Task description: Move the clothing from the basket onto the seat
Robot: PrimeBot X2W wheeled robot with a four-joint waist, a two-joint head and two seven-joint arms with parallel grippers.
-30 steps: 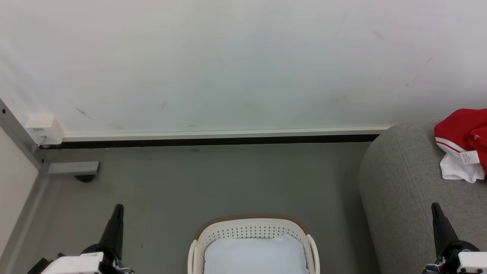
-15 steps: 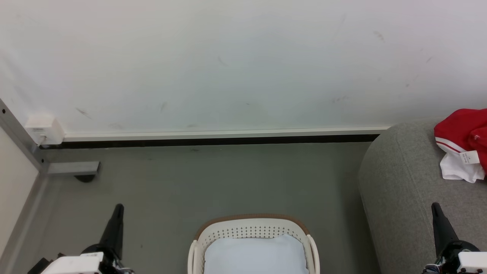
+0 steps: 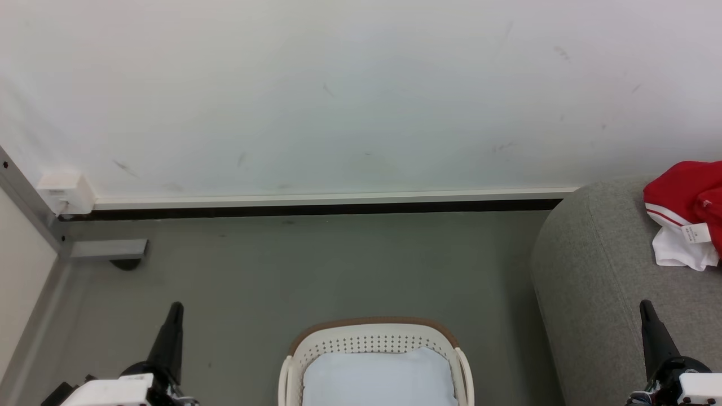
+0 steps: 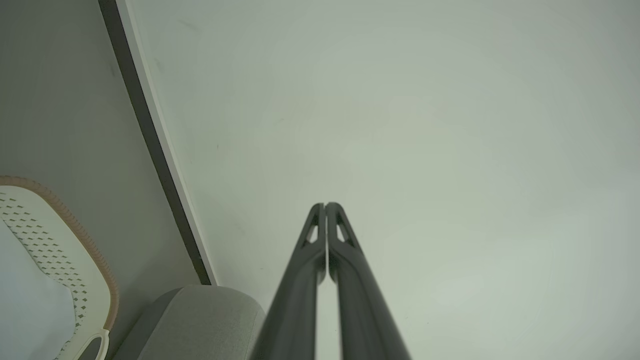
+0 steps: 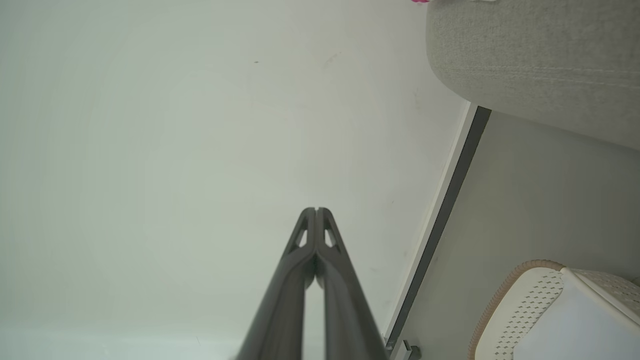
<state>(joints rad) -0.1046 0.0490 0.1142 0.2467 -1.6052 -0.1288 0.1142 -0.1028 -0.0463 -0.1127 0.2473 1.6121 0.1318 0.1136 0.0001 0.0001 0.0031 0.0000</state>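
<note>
The clothing (image 3: 679, 192) on the seat (image 3: 592, 282) runs off the head view's edge at 3 o'clock; the print on its white tag (image 3: 695, 232) is too small to read. The seat itself is cut from 3 to 5 o'clock. The basket (image 3: 372, 339) is cut by the edge at 6 o'clock, and a pale cloth (image 3: 378, 378) hides its inside. The left hand (image 3: 176, 309) at 7 o'clock and the right hand (image 3: 645, 307) at 5 o'clock are cut off below their fingers.
</note>
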